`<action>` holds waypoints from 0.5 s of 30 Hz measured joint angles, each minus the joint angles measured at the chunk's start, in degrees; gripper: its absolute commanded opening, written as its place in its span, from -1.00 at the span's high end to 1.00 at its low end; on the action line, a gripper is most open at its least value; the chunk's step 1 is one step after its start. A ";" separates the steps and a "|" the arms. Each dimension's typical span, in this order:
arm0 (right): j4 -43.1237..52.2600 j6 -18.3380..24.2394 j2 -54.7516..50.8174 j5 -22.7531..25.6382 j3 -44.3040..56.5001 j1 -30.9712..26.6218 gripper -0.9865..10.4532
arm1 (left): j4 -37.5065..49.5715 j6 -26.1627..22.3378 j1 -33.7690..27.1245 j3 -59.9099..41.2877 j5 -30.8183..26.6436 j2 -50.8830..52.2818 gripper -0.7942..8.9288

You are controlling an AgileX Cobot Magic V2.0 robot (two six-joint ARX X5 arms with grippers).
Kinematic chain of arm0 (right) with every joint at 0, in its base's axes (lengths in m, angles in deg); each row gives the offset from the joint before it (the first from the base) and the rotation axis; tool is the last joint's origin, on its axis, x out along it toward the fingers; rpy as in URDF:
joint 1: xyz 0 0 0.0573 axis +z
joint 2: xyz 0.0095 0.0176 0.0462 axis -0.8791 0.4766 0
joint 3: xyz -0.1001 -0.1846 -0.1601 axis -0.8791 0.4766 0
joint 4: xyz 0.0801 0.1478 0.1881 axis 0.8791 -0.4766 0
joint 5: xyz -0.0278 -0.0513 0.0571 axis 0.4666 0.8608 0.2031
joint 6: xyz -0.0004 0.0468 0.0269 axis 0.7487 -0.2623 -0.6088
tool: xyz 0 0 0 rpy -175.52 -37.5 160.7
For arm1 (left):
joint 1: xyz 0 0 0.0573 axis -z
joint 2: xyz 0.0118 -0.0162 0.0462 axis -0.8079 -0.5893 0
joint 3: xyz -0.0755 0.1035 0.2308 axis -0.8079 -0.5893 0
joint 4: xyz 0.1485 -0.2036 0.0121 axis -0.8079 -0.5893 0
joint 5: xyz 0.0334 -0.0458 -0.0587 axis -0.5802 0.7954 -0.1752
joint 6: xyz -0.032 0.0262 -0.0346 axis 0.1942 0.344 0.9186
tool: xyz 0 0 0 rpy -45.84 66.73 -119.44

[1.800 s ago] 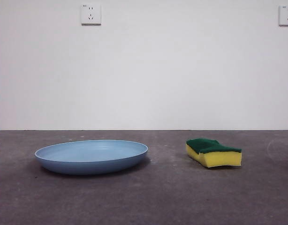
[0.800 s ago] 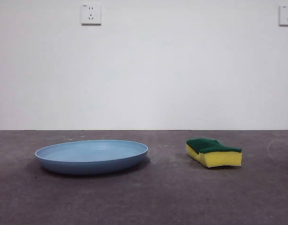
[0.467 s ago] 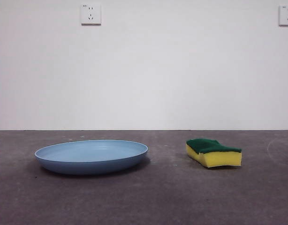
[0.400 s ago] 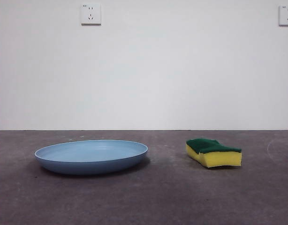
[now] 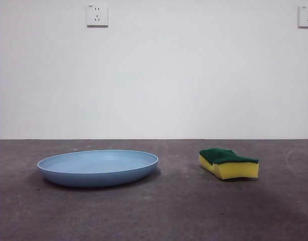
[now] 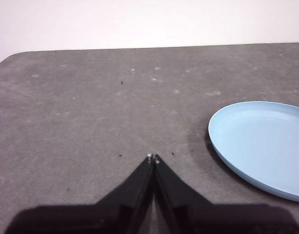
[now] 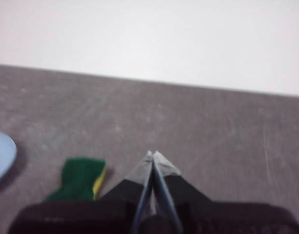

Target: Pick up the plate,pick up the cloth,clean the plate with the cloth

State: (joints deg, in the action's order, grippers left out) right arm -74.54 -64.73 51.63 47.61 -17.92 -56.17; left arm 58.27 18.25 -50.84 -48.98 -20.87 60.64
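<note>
Both tools (image 6: 153, 157) (image 7: 152, 153) closed, above table.

plate (image 6: 259, 141) edge-cropped | cloth (image 7: 80, 178) blurred, perhaps partly hidden by hand

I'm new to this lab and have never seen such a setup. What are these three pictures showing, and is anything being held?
It is a robot with two arms at a table. One picture looks level across the table from a low front camera: a light-blue plate and a yellow-and-green sponge lie apart on the grey table; two wall sockets sit high on the wall. The other two come from cameras on each wrist. The left gripper is shut beside the plate, holding nothing. The right gripper is also shut and empty, near the sponge. Neither touches anything.
</note>
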 measured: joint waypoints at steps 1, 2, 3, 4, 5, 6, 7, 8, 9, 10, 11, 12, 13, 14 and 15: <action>-0.02 -0.09 -1.36 0.00 1.75 -0.46 0.83 | 0.00 0.00 0.00 0.00 0.00 0.00 0.84; 0.02 -0.20 -2.49 -0.02 3.21 -0.76 0.83 | 0.00 0.00 0.00 0.00 0.00 0.00 0.84; 0.28 -0.44 -4.02 -0.02 5.14 -1.01 0.83 | 0.00 0.00 0.00 0.00 0.00 0.00 0.84; 0.42 -0.72 -5.16 -0.02 6.51 -1.18 0.83 | 0.00 0.00 0.00 0.00 0.00 0.00 0.84; 0.72 -1.16 -6.43 -0.04 8.00 -1.25 0.83 | 0.00 0.00 0.00 0.00 0.00 0.00 0.84; 0.94 -1.75 -7.65 -0.07 9.44 -1.25 0.83 | 0.00 0.00 0.00 0.00 0.00 0.00 0.84; 0.90 -2.34 -8.61 -0.09 10.54 -1.25 0.83 | 0.00 0.00 0.00 0.00 0.00 0.00 0.84; 0.92 -2.99 -9.55 -0.09 11.56 -1.25 0.83 | 0.00 0.00 0.00 0.00 0.00 0.00 0.84; 0.92 -3.85 -10.84 -0.11 12.79 -1.27 0.83 | 0.00 0.00 0.00 0.00 0.00 0.00 0.84; 0.90 -4.39 -11.76 -0.13 13.60 -1.25 0.83 | 0.00 0.02 0.00 0.00 0.00 0.00 0.84; 0.17 -4.98 -12.81 -0.13 14.14 -1.25 0.83 | 0.00 0.00 0.00 0.00 0.00 0.00 0.84; -1.14 -5.33 -13.57 -0.13 14.23 -1.27 0.83 | 0.00 0.00 0.00 0.00 0.00 0.00 0.84; -1.79 -5.62 -13.94 -0.09 14.23 -1.25 0.83 | 0.00 0.02 0.00 0.00 0.00 0.00 0.84; -2.05 -5.79 -14.08 -0.15 14.21 -1.27 0.83 | 0.00 0.00 0.00 0.00 0.00 0.00 0.84; -2.14 -6.01 -14.08 -0.13 14.21 -1.25 0.83 | 0.00 0.00 0.00 0.00 0.00 0.00 0.84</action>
State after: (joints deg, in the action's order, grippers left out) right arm -76.68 -70.74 37.55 47.48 -3.72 -57.42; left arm 58.27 18.25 -50.84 -48.98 -20.87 60.64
